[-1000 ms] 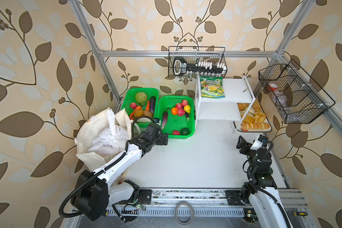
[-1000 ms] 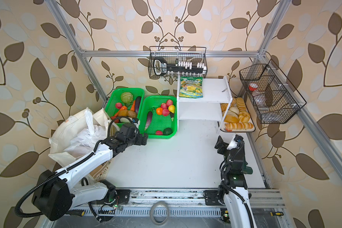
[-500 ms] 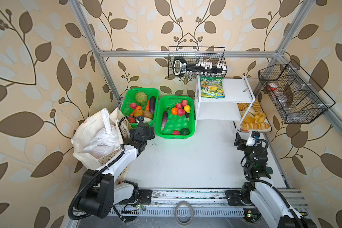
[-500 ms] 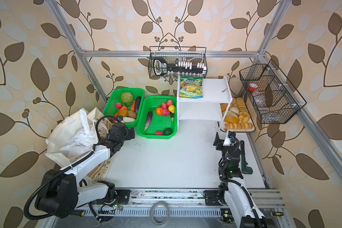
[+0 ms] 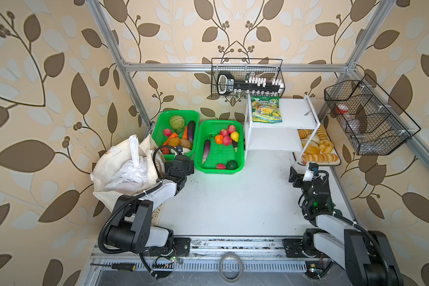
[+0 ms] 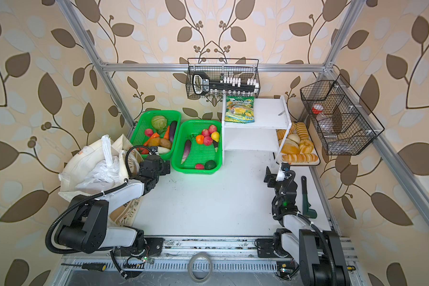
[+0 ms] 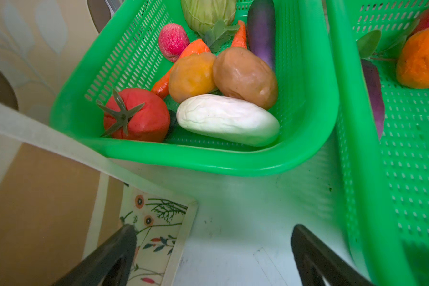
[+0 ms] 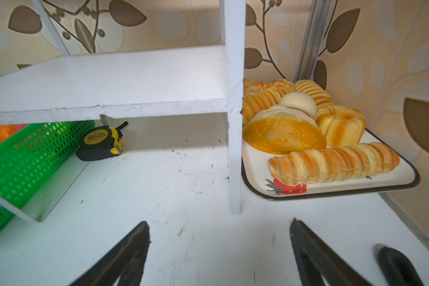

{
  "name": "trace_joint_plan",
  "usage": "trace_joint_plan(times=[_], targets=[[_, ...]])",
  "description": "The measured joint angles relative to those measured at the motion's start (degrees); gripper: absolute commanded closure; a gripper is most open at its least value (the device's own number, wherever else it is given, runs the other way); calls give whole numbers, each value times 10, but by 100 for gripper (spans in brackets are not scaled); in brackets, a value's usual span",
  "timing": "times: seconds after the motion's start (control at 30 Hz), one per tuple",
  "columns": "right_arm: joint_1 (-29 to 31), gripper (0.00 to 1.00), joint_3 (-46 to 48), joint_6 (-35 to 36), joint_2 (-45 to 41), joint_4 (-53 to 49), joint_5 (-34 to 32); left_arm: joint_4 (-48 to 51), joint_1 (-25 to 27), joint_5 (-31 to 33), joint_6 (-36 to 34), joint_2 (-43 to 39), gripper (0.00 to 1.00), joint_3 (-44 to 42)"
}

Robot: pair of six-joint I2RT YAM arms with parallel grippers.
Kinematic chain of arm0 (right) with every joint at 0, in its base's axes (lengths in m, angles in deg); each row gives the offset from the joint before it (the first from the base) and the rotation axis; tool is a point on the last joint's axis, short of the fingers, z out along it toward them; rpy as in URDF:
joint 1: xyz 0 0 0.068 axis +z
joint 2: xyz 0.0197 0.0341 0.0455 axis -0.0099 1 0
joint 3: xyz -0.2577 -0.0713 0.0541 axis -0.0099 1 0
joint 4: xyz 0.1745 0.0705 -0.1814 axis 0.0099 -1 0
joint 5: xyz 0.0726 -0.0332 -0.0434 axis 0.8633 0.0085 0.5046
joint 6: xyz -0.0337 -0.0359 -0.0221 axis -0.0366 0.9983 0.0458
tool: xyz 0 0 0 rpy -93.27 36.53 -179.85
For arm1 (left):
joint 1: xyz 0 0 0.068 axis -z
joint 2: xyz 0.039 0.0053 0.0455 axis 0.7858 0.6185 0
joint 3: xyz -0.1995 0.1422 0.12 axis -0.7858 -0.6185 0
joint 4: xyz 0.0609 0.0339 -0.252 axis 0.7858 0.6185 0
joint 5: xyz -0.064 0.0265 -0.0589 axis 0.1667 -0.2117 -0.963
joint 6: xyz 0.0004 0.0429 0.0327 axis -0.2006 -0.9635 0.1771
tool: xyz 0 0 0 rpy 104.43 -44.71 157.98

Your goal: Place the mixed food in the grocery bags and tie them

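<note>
light: bright, even | shadows: soft | edges: wide-angle bending | wrist views: near parts blurred

We cannot see what lies inside the cream tote (image 5: 101,173) — the white plastic bag (image 5: 130,173) fills its mouth.

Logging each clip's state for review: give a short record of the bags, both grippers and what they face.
cloth tote: at the table edge, mouth open, white plastic bag sitting in it
plastic bag knot: cannot tell
left gripper: open, empty, above the table, facing the green vegetable basket
right gripper: open, empty, facing the white shelf and bread tray
green-yellow snack pouch: on the shelf top
</note>
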Motion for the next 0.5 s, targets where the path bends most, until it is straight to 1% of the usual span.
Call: trace_joint_plan(times=[0.1, 0.2, 0.3, 0.4, 0.43, 0.5], targets=[[1, 12, 10, 0, 46, 59, 12, -35, -6, -5, -12, 8, 1, -13], [7, 12, 31, 0, 114, 138, 14, -71, -15, -12, -26, 12, 1, -33], [23, 10, 34, 0, 121, 136, -2, -110, -33, -36, -33, 28, 1, -46], [44, 8, 16, 0, 122, 131, -39, -143, -54, -59, -34, 52, 1, -54], [50, 6, 5, 0, 122, 119, -54, -147, -60, -70, -33, 56, 1, -57], [62, 5, -15, 2, 125, 110, -79, -158, -69, -83, -33, 57, 1, -63]])
